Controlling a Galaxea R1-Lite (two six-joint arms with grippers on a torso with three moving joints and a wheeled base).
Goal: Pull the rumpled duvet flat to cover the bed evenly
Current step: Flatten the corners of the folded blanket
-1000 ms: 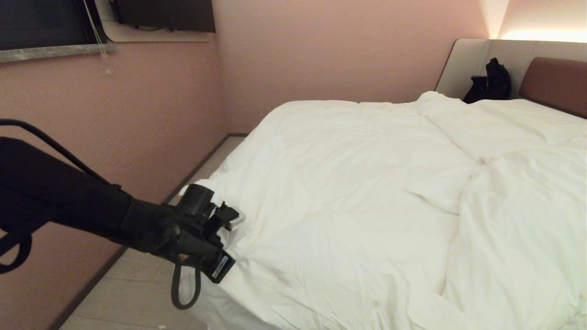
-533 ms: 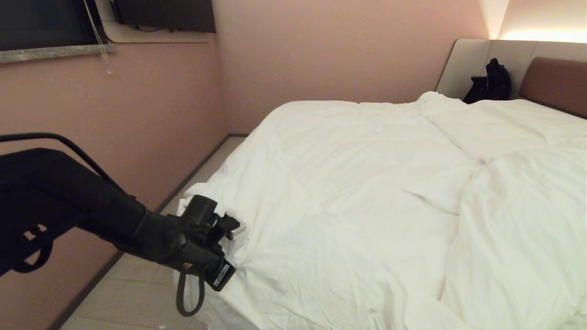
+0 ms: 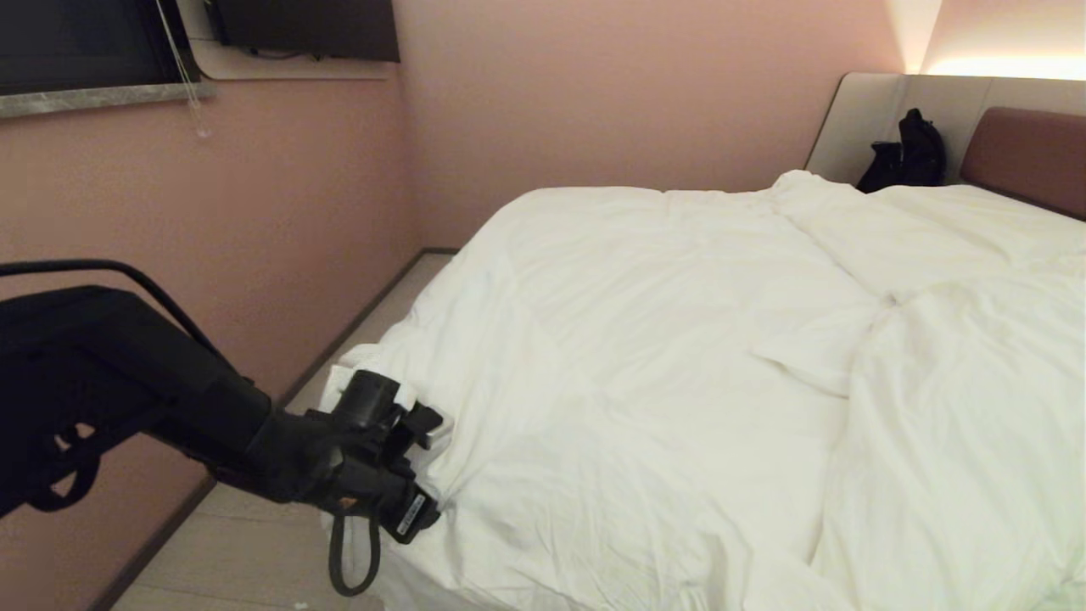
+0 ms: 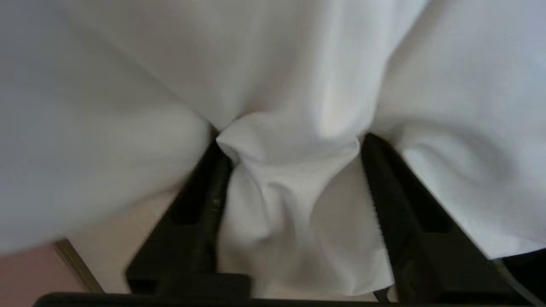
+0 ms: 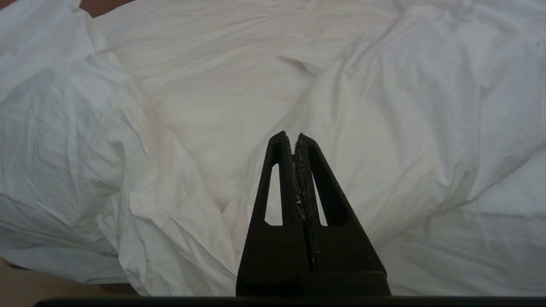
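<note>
1. Since a second ago the left gripper (image 3: 428, 424) has dropped a bit lower at the near left corner of the bed (image 3: 373, 585), and the duvet (image 3: 662, 356) corner it was tugging has slumped with it. The duvet otherwise covers the bed, pretty creased, with a bag (image 3: 906, 157) by the headboard (image 3: 1027, 153) at the far end.
2. Left wrist view: jaws now spread apart, a bunched fold of duvet (image 4: 290, 170) sitting loose between the fingers (image 4: 213, 200), not pinched.
3. Right wrist view: right gripper (image 5: 295, 138) pressed fully closed, holding nothing, hanging over the rumpled duvet (image 5: 213, 98).
</note>
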